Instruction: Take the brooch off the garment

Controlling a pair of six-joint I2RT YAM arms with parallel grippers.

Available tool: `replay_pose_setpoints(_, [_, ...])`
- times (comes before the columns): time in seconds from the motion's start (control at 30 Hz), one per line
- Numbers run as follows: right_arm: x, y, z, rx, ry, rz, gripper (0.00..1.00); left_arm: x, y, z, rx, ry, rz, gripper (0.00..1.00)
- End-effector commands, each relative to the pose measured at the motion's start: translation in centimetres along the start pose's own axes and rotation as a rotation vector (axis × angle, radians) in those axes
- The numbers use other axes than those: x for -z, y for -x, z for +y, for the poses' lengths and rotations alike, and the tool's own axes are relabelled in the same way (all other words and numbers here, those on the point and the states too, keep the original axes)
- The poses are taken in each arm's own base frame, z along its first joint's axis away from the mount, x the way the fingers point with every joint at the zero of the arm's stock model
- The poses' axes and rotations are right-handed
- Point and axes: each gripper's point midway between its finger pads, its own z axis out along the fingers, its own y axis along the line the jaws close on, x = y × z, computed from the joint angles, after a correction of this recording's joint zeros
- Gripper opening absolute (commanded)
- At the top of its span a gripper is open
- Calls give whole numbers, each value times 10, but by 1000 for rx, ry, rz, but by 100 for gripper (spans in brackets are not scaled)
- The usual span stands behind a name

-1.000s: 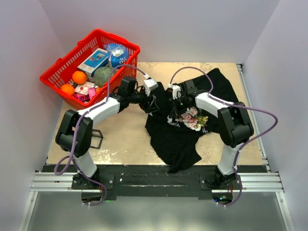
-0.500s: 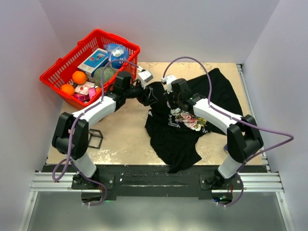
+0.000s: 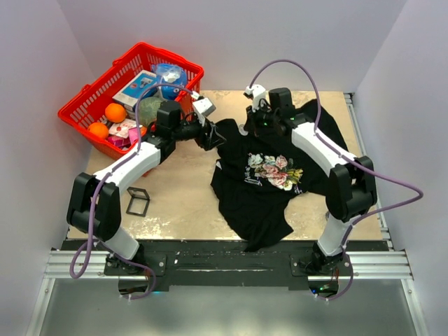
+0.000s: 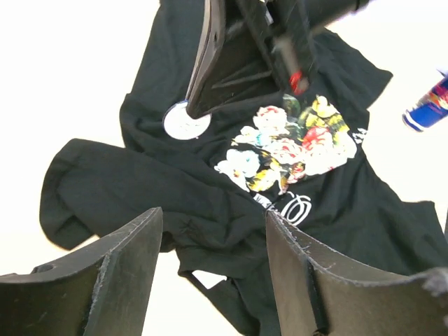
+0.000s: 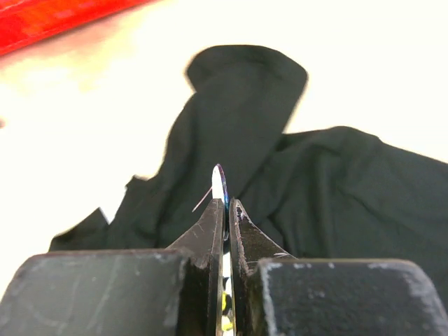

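At the near edge, a metal rail [image 3: 224, 264] is seen under both arm bases. Beyond it a tan tabletop [image 3: 178, 210] is laid out, with a small black frame [image 3: 137, 201] at left and the garment [image 3: 255, 199] crumpled at centre. Further on, the left gripper [image 3: 209, 136] hovers open above the garment's far-left edge. The brooch [image 5: 220, 183] is pinched edge-on by the right gripper [image 5: 225, 204] over the far cloth. A red basket [image 3: 98, 78] is set far left, and white walls [image 3: 245, 42] close everything in.

I see the brooch [image 5: 219, 180], a thin round disc edge-on, pinched between the right gripper's [image 5: 225, 206] fingertips; the garment [image 3: 245, 203], a rumpled black floral-print T-shirt, lies beneath them.
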Motion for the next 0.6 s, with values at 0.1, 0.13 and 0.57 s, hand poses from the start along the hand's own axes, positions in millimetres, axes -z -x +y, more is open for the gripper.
replay_pose_setpoints(0.1, [65, 40, 77, 230, 430, -149, 0, 10, 6, -22, -123, -122, -12, 59])
replay_pose_setpoints(0.13, [69, 43, 80, 250, 441, -161, 0, 10, 6, -23, -123, -131, -13, 58])
replay_pose_setpoints(0.57, [80, 39, 95, 274, 527, -176, 0, -5, 13, -21, -74, -173, -54, 46])
